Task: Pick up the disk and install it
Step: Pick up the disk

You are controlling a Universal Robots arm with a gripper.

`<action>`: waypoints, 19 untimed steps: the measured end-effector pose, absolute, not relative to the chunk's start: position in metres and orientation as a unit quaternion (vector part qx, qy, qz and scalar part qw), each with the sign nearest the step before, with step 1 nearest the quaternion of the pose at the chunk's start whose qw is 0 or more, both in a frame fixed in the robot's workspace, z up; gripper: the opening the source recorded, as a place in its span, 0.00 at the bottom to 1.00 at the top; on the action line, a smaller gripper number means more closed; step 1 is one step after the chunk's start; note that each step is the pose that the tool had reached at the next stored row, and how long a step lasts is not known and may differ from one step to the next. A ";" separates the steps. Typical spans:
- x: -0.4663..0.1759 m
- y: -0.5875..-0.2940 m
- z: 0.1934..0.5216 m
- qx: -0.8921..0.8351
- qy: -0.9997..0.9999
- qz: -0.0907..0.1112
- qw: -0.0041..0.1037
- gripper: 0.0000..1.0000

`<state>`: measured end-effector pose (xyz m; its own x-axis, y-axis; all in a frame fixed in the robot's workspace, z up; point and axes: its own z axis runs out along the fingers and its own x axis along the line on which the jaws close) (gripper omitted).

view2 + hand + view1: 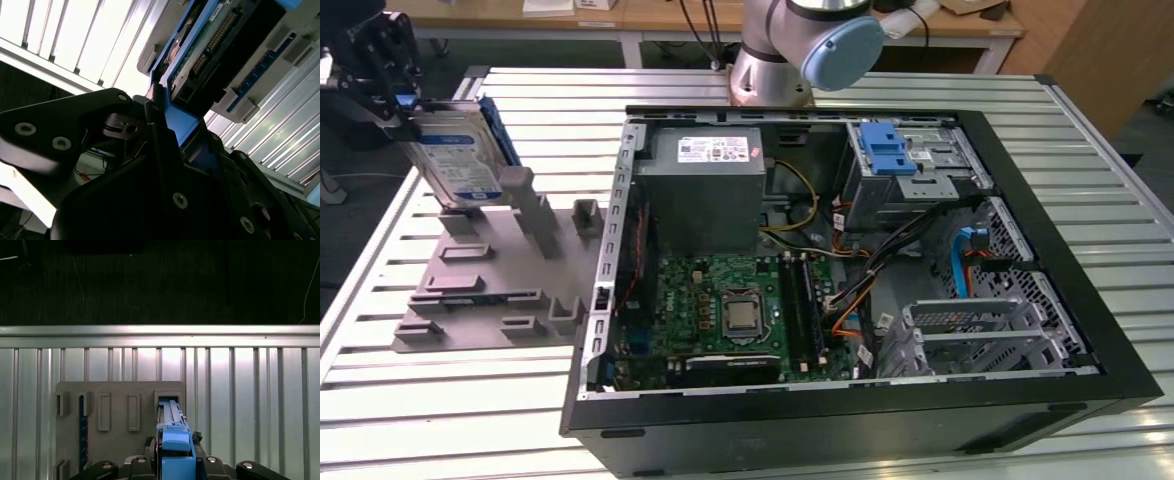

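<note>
Well, the gripper (400, 98) pinches the top end of the disk (458, 160). The disk hangs straight down from it, long side up and down, right over the grey rack (480, 295). I cannot tell if they touch.

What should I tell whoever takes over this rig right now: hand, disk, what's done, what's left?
Hand: shut on the top edge of the disk, at the exterior view's left of the computer case.
Disk: upright on edge at the grey holder; I cannot tell whether its lower edge sits in the slot or just above it.
Done: the disk is gripped.
Left: the disk is not yet inside the open computer case.
</note>
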<state>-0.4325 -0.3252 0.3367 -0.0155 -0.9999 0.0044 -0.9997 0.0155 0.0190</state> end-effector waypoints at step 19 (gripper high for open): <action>-0.433 -0.325 0.339 0.702 -0.713 -0.005 0.008 0.36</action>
